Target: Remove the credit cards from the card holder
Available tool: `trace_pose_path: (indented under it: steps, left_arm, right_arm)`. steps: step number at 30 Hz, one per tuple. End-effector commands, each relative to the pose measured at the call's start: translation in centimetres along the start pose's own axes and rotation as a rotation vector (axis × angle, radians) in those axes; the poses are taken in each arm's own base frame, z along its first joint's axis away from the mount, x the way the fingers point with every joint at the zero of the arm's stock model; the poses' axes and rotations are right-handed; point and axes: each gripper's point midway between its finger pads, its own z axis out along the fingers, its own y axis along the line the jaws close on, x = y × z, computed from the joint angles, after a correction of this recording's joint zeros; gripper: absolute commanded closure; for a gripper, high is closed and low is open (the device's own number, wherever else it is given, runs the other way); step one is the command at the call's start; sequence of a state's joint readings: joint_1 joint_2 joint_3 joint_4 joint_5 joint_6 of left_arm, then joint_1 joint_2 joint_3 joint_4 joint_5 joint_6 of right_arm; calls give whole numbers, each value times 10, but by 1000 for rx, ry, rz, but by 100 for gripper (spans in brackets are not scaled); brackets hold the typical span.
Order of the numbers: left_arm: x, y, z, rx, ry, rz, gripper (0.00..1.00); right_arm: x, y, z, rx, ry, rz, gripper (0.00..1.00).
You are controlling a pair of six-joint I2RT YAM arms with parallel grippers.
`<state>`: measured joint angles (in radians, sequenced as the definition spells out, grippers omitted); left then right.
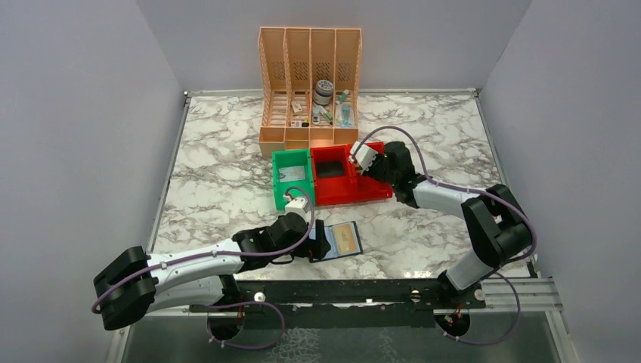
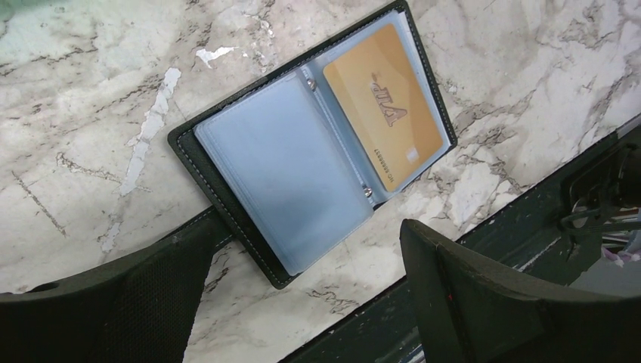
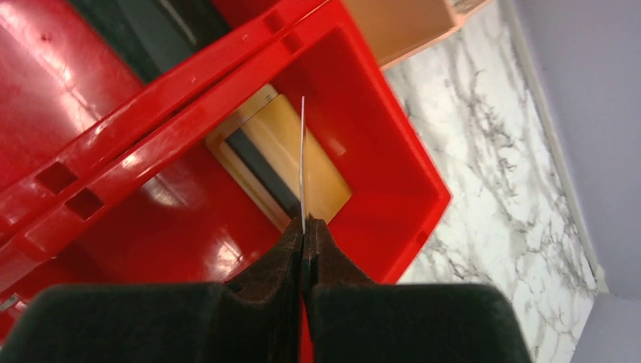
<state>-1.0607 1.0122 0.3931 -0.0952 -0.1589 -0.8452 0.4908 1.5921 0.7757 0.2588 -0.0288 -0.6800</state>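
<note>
The card holder (image 1: 342, 241) (image 2: 281, 168) lies open on the marble near the front edge, pale blue sleeves up. A tan credit card (image 2: 385, 106) sits in its right-hand sleeve. My left gripper (image 1: 317, 243) (image 2: 306, 249) hovers open just over the holder's near corner, touching nothing. My right gripper (image 1: 357, 156) (image 3: 303, 225) is shut on a thin pale card (image 3: 302, 159), seen edge-on, over the red bin (image 1: 366, 190) (image 3: 393, 181). Inside that bin lie a tan card (image 3: 321, 170) and a dark grey one (image 3: 257, 162).
A green bin (image 1: 280, 172) adjoins the red one on its left. Behind both stands an orange divided organiser (image 1: 310, 76) with small items inside. The dark metal rail (image 2: 484, 249) at the table's front edge runs close to the holder. Grey walls enclose the table.
</note>
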Motion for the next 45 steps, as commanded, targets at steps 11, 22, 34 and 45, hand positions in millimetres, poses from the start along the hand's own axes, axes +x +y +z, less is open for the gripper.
trace_pose_path:
  steps: [11,22,34,45]
  left_arm:
    - [-15,-10,-4,8,-35,4,5]
    - [-15,-11,0,-5,-20,11,5]
    - [-16,-12,-2,-2,-22,1,5]
    - [-14,-11,2,-16,-9,8,5]
  right_arm:
    - [17,-5,27,-10,83,-155,99]
    - [10,23,40,-169,32,-142,94]
    - [19,16,43,-170,48,-189,86]
    - [29,21,50,-181,62,-177,81]
